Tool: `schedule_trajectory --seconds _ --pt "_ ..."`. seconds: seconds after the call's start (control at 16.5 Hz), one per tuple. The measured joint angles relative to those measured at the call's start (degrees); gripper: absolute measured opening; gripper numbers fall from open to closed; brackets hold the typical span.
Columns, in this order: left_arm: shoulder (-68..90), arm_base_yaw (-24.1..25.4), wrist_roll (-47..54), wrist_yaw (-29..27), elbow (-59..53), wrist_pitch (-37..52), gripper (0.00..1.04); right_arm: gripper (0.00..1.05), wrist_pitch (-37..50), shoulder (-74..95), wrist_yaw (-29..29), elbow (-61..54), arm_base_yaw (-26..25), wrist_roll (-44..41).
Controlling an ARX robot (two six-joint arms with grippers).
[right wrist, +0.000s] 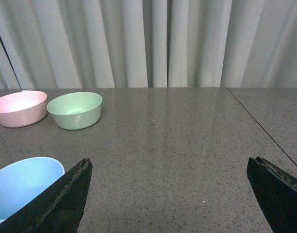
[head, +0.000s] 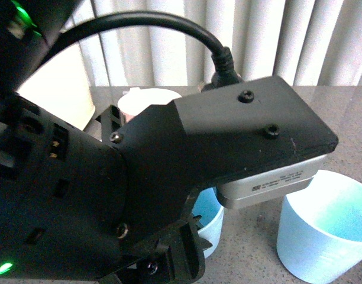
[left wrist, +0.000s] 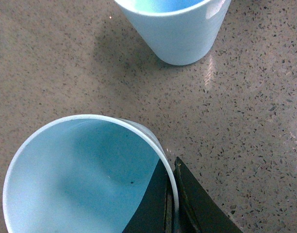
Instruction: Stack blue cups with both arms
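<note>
Front view: the left arm (head: 169, 171) fills most of the frame, and its black body and cable hide much of the table (head: 346, 118). Under it, a held blue cup (head: 209, 220) peeks out. The second blue cup (head: 326, 231) stands upright at its 3 o'clock, clear of it. At 12 o'clock a pink bowl (head: 146, 102) is half hidden behind the arm.

In the left wrist view, the left gripper (left wrist: 172, 167) straddles the held cup's (left wrist: 80, 179) wall. One finger is inside and one outside, both tight against the rim.

In the right wrist view, the right gripper (right wrist: 169, 162) is spread wide and holds nothing. One blue cup (right wrist: 22, 182) sits beside a finger; I cannot tell which of the two it is. A green bowl (right wrist: 75, 109) sits just beside the pink one, near the curtain (right wrist: 153, 43).
</note>
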Motion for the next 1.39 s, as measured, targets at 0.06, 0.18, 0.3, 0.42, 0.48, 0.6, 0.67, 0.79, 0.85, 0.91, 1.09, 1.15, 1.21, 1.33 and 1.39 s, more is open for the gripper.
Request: schedule_trajectory --seconds 0.06,0.18,0.3,0.42,0.48,0.6,0.67,0.79,0.85,0.91,1.09,1.15,1.21,1.33,1.39 --pt "0.5 0.0 -0.3 0.0 0.2 -0.1 0.02 0.98 0.0 0.0 0.0 0.0 0.0 0.0" --pt "0.8 -0.1 -0.4 0.1 0.9 -1.4 0.02 0.98 0.0 0.0 0.0 0.0 0.0 0.0" --pt "1.2 -0.3 -0.8 0.4 1.3 -1.1 0.02 0.98 0.0 0.0 0.0 0.0 0.0 0.0" --pt "1.8 -0.6 -1.1 0.5 1.9 -0.7 0.02 0.98 0.0 0.0 0.0 0.0 0.0 0.0" --pt "2.1 -0.8 -1.4 0.3 2.1 -0.3 0.02 0.98 0.0 0.0 0.0 0.0 0.0 0.0" --pt "2.7 -1.1 -2.3 0.3 2.6 0.0 0.03 0.98 0.0 0.0 0.0 0.0 0.0 0.0" --pt "2.9 -1.3 -2.3 0.2 2.7 0.1 0.1 0.98 0.0 0.0 0.0 0.0 0.0 0.0" --pt "3.0 -1.5 -2.3 0.3 2.8 0.4 0.35 0.98 0.0 0.0 0.0 0.0 0.0 0.0" --pt "3.0 -1.7 -3.1 0.2 3.1 0.6 0.65 0.98 0.0 0.0 0.0 0.0 0.0 0.0" --pt "3.0 -1.8 -3.5 0.2 3.4 0.6 0.74 0.98 0.0 0.0 0.0 0.0 0.0 0.0" --pt "2.8 -1.8 -3.8 0.7 3.9 -0.3 1.0 0.98 0.0 0.0 0.0 0.0 0.0 0.0" --pt "2.4 -1.8 -4.1 1.1 3.9 -0.6 0.98 0.98 0.0 0.0 0.0 0.0 0.0 0.0" --pt "1.5 -1.8 -4.8 1.9 4.0 -0.8 0.98 0.98 0.0 0.0 0.0 0.0 0.0 0.0" --pt "-0.6 -1.2 -5.5 3.1 4.8 -0.8 0.98 0.98 0.0 0.0 0.0 0.0 0.0 0.0" --pt "-2.0 -0.5 -6.1 3.8 5.5 -0.2 0.98 0.98 0.0 0.0 0.0 0.0 0.0 0.0"
